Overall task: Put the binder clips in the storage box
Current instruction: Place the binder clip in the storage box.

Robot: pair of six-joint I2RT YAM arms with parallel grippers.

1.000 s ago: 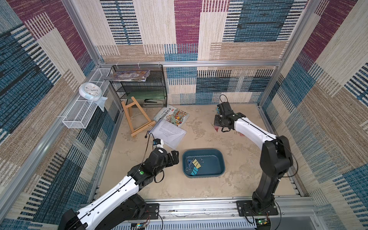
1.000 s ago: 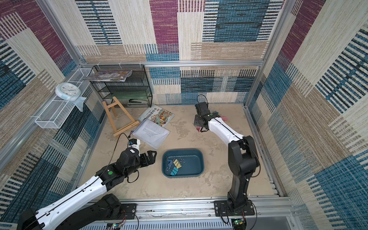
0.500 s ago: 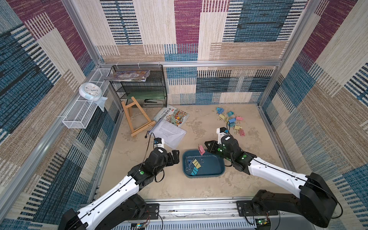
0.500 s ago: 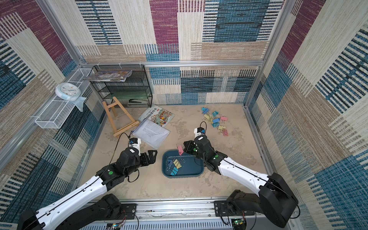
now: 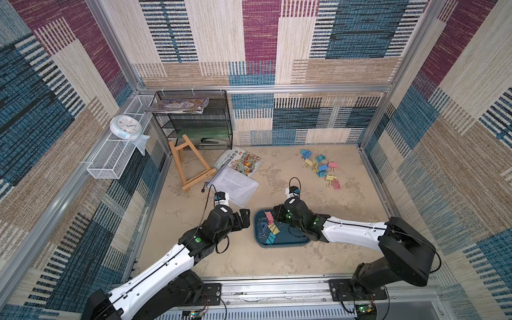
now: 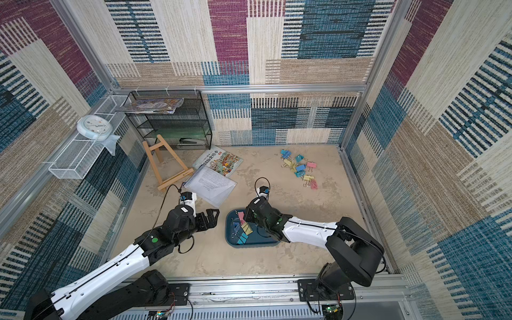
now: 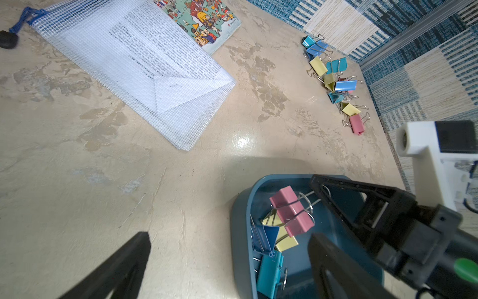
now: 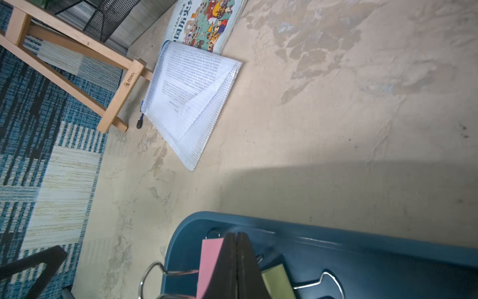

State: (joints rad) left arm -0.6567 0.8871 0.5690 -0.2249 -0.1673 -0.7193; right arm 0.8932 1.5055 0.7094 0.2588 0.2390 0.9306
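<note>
My right gripper point(image 8: 236, 236) over the box point(image 8: 336, 243), closed on a pink clip point(image 8: 210, 261).
My left gripper point(image 5: 243, 220) stands wide open beside the box; loose clips point(image 5: 320, 167) lie close together.

We read the large characters "国历史" on the picture book point(image 8: 207, 23) cover and a small stamp, seemingly "Marie's", on the wooden easel point(image 8: 126, 82); the print inside the mesh pouch point(image 8: 191, 98) is too small to read.
</note>
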